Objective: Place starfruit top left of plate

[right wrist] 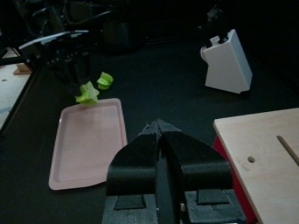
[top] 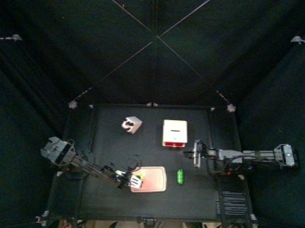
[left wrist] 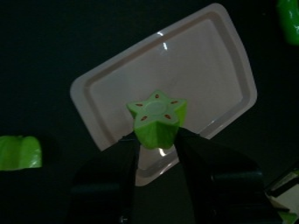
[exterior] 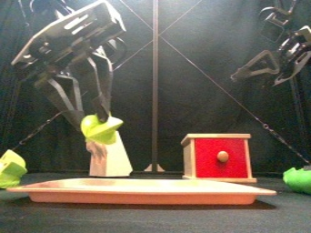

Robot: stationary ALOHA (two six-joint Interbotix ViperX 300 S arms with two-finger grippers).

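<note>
My left gripper [exterior: 97, 114] is shut on the starfruit [exterior: 100, 128], a small yellow-green lump, and holds it in the air above the left part of the plate [exterior: 145, 190]. In the left wrist view the starfruit [left wrist: 158, 119] sits between the jaws, over the near edge of the pale pink rectangular plate [left wrist: 176, 70]. In the top view the left gripper [top: 125, 178] is at the plate's [top: 152, 182] left edge. My right gripper [right wrist: 160, 133] is shut and empty, hanging right of the plate [right wrist: 87, 144] and apart from it.
A white box with a red edge [top: 176, 132] and a grey-white slanted block stand behind the plate. A bright green stick [top: 180, 176] lies right of the plate. Another green piece [left wrist: 17, 153] lies off the plate's left side.
</note>
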